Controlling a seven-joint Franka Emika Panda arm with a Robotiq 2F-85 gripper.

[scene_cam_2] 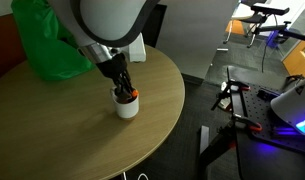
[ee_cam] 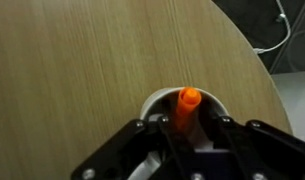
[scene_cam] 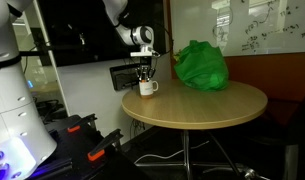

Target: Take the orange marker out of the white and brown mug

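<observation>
1. Orange marker (ee_cam: 188, 103) (short, thin, bright, with a rounded tip) stands in the white and brown mug (ee_cam: 153, 100).
2. Writing on the whiteboard (scene_cam: 254, 22) is too small to read.
3. The mug stands on the round wood-grain table (scene_cam_2: 52, 125), near the green bag (scene_cam: 200, 66).
4. The gripper (ee_cam: 192, 128) has a black finger on each side of the marker; whether they pinch it, I cannot tell.

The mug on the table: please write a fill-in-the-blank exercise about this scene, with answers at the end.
The marker standing in the mug is ____ in colour. The gripper is directly ____ the mug. The bag lying on the table is ____. The table has a ____ wooden top.
Answers: orange; above; green; round.
</observation>
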